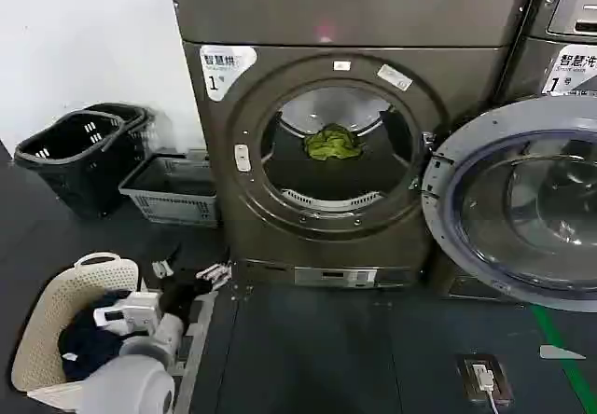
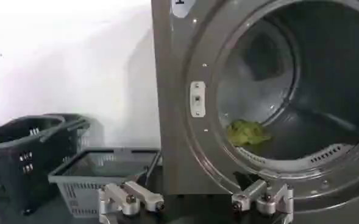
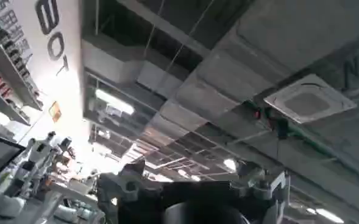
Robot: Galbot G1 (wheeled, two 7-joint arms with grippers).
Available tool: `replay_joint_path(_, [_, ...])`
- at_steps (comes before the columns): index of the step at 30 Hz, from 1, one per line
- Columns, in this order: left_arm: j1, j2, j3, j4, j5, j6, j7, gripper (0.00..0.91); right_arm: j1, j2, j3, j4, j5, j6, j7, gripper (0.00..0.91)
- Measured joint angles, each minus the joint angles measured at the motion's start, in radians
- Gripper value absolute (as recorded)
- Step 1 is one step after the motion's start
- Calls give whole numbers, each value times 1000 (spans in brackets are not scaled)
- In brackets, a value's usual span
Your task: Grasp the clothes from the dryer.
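Dark flooring fronts the dryer (image 1: 345, 125); its glass door (image 1: 522, 204) swung fully right, porthole unobstructed. Clothes (image 1: 334, 143), a crumpled yellow-green bundle, long axis sideways, lie deep on the drum floor. Left pincer (image 1: 201, 276) low left, above a cream basket (image 1: 51, 325).

Left wrist: pincer (image 2: 194, 201) released, empty, near the rim; clothes (image 2: 246, 133) well beyond.

Right wrist: right pincer (image 3: 194, 189) released, against the ceiling.

Left arm (image 1: 140, 377): rounded silver-grey casing, white wrist block, black end section. Left gripper (image 2: 194, 201): two silver metal fingers with round bolts. Right gripper (image 3: 194, 195): grey metal fingers, black body.
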Motion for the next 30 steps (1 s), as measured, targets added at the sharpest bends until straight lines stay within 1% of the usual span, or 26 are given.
replay_joint_path(10, [8, 1, 0, 0, 0, 0, 0, 907, 2, 3, -3, -18, 22, 40, 9, 907])
replay_joint_path(30, [6, 0, 3, 3, 2, 0, -1, 907, 0, 4, 1, -30, 34, 61, 17, 907])
